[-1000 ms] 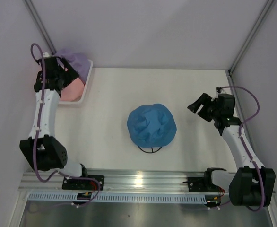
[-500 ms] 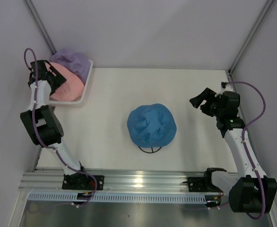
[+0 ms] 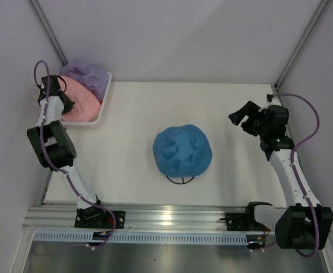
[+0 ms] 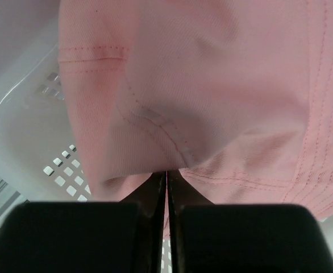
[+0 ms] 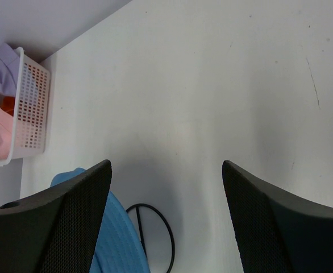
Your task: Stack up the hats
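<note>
Movement in the overhead view is all in the arms. Over the last second the left gripper (image 3: pixel 57 98) slid from above the basket (image 3: pixel 105 96), at the table's (image 3: pixel 127 125) far left corner, to the basket's left rim at the pink hat (image 3: pixel 84 102). That hat has not lifted, and the lavender hat (image 3: pixel 87 74) lies behind it. The blue hat (image 3: pixel 182 149) sits mid-table on the wire stand (image 3: pixel 179 181), unmoved. The right gripper (image 3: pixel 243 116), fingers apart, has risen a little.

On the left wrist camera the jaws are together on a fold of pink fabric, so the pick looks begun. The basket wall must be cleared.

The right wrist camera shows orange (image 5: pixel 7 103) through the mesh, probably another hat.
</note>
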